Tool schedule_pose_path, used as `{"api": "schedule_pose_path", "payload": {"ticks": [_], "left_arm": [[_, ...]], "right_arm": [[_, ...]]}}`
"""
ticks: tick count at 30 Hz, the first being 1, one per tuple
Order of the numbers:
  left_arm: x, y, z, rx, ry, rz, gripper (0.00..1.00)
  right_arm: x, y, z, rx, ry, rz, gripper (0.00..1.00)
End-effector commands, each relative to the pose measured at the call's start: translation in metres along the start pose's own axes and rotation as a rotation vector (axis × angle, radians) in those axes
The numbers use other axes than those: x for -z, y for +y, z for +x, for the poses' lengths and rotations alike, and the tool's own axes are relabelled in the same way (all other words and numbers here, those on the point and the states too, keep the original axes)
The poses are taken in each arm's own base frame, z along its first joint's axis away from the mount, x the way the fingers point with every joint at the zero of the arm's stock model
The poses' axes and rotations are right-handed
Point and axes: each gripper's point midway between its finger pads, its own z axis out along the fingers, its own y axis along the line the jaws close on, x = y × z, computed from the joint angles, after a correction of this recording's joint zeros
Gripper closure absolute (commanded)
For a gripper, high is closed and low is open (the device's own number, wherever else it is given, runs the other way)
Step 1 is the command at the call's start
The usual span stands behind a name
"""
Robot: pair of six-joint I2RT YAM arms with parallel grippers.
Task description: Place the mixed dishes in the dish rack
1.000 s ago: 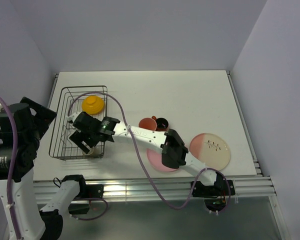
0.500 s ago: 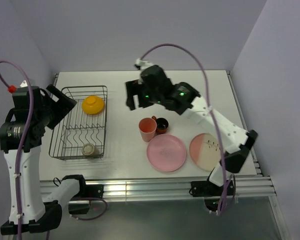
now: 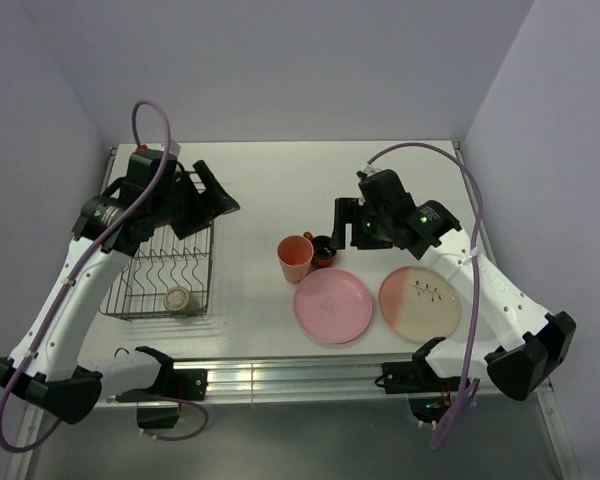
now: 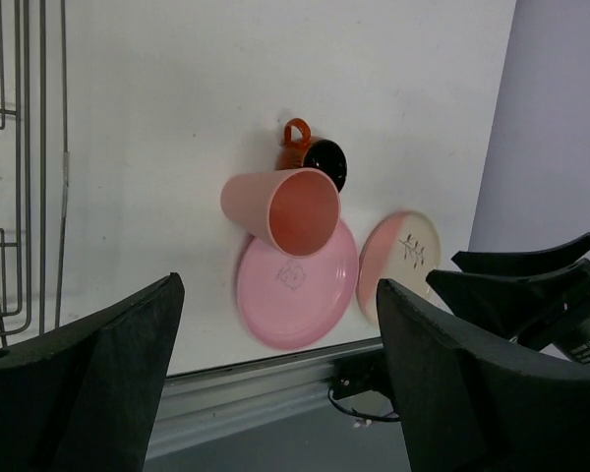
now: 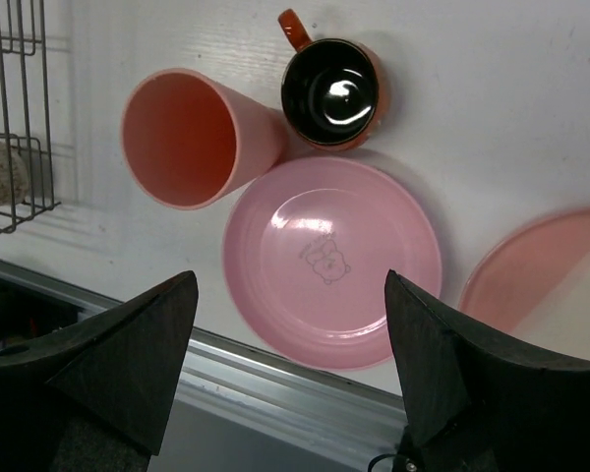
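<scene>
The wire dish rack (image 3: 140, 285) stands at the left with a small speckled cup (image 3: 178, 299) in its near end. A pink tumbler (image 3: 295, 258) and a dark red-brown cup (image 3: 323, 248) stand mid-table. In front of them lie a pink plate (image 3: 332, 305) and a pink-and-cream plate (image 3: 420, 303). My left gripper (image 3: 220, 198) hangs open and empty over the rack's far right corner. My right gripper (image 3: 348, 226) is open and empty above the table just right of the dark cup. The right wrist view looks down on the tumbler (image 5: 192, 138), dark cup (image 5: 332, 93) and pink plate (image 5: 329, 261).
The left wrist view shows the rack's wires (image 4: 20, 147) at its left edge and the tumbler (image 4: 285, 208) further off. Grey walls close the table's back and sides. An aluminium rail (image 3: 300, 375) runs along the near edge.
The right arm pulled out of the rack, swung up and right, and now hangs by the cups. The left arm swung in from the left over the rack's far end, covering the yellow bowl.
</scene>
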Motion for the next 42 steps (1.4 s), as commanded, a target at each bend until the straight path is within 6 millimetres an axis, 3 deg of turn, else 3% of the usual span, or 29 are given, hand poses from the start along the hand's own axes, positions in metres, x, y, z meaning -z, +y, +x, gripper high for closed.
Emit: {"api": "schedule_pose_path", "payload": {"ticks": [1,4,11,17,35,42], "left_arm": [[-0.009,-0.021,-0.003,-0.004,-0.018,0.033,0.14],[-0.014,-0.029,0.002,-0.017,0.004,0.041,0.14],[-0.007,-0.038,0.008,-0.021,0.017,0.099,0.14],[0.003,-0.037,0.011,-0.029,0.018,0.112,0.14],[0.022,-0.029,0.013,-0.025,-0.001,0.108,0.13],[0.029,-0.025,0.013,-0.024,-0.010,0.105,0.12]], "right_arm": [[-0.003,-0.008,-0.007,-0.075,-0.001,-0.016,0.16],[-0.026,-0.024,-0.002,-0.134,0.075,0.000,0.19],[-0.085,-0.042,-0.005,-0.084,0.146,0.102,0.26],[-0.126,-0.044,0.007,-0.096,0.217,0.112,0.32],[-0.178,-0.044,0.023,-0.136,0.324,0.137,0.43],[-0.188,-0.050,0.026,-0.135,0.342,0.182,0.57]]}}
